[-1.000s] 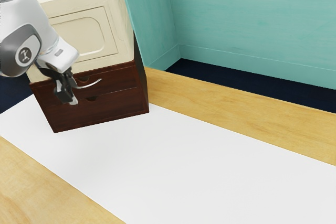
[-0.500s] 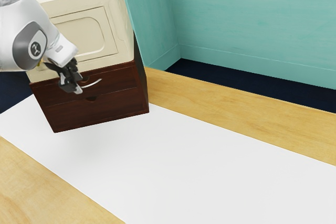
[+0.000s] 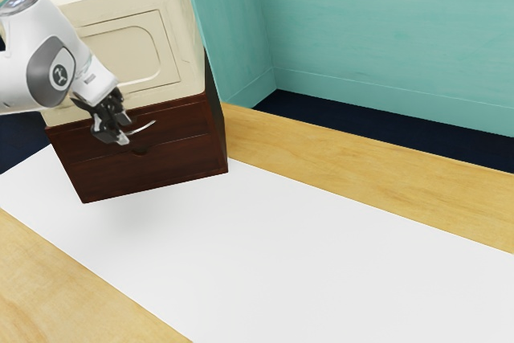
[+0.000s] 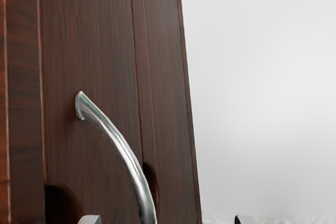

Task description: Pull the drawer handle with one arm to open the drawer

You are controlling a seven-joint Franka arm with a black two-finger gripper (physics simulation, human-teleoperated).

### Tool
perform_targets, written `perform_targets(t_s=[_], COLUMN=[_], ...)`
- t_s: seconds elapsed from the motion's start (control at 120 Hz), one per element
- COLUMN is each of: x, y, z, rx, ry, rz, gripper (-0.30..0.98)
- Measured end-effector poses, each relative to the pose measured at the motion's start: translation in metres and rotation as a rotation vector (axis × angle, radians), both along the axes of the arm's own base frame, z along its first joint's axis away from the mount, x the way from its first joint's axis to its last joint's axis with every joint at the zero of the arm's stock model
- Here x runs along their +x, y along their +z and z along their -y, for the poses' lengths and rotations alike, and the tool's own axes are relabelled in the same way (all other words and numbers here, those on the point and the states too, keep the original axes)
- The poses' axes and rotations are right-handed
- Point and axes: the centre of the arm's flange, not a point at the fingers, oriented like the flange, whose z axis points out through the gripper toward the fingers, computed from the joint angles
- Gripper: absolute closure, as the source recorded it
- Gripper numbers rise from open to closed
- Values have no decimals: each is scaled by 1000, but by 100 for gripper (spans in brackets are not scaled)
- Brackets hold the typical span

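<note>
"Logging your pincer (image 3: 124,128), quick: open or closed?"

"Open. My fingers (image 4: 89,219) stand wide apart, and the curved metal handle (image 4: 124,149) runs into the gap between them in the wrist view. Can't tell if either finger touches it. Not gripped."

"Handle location?"

"On the front of the upper drawer (image 3: 183,121), dark brown wood. My pincer is at the handle's end toward the exterior view's left, tilted downward; the other end sticks out past it."

"Drawer open?"

"Looks shut, its front about level with the lower drawer (image 3: 181,158). That one has a rounded notch (image 4: 151,184) in its face."

"Rest of the scene, fast."

"Cream box (image 3: 173,38) on top of the brown chest (image 3: 214,130). Chest sits at one end of a white sheet (image 3: 281,255) on a wooden table (image 3: 353,162). Teal wall (image 3: 385,30) behind, dark floor (image 3: 321,122) below it. My arm (image 3: 52,46) comes in from the exterior view's left, in front of the box and chest."
</note>
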Motion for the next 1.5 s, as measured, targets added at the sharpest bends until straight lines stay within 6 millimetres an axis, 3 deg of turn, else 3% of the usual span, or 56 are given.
perform_targets(t_s=[0.3, 0.45, 0.75, 1.083, 1.15, 1.5], x=[6, -11, -46, -71, -74, -103], y=[-18, -16, -13, -19, -19, -18], z=[5, 18, 41, 68, 82, 104], rx=[2, 0, 7, -5, -11, -31], ry=[-48, -73, -112, -150, -173, -208], rz=[-32, -23, -16, -16, -13, 9], gripper=[69, 75, 75, 74, 75, 76])
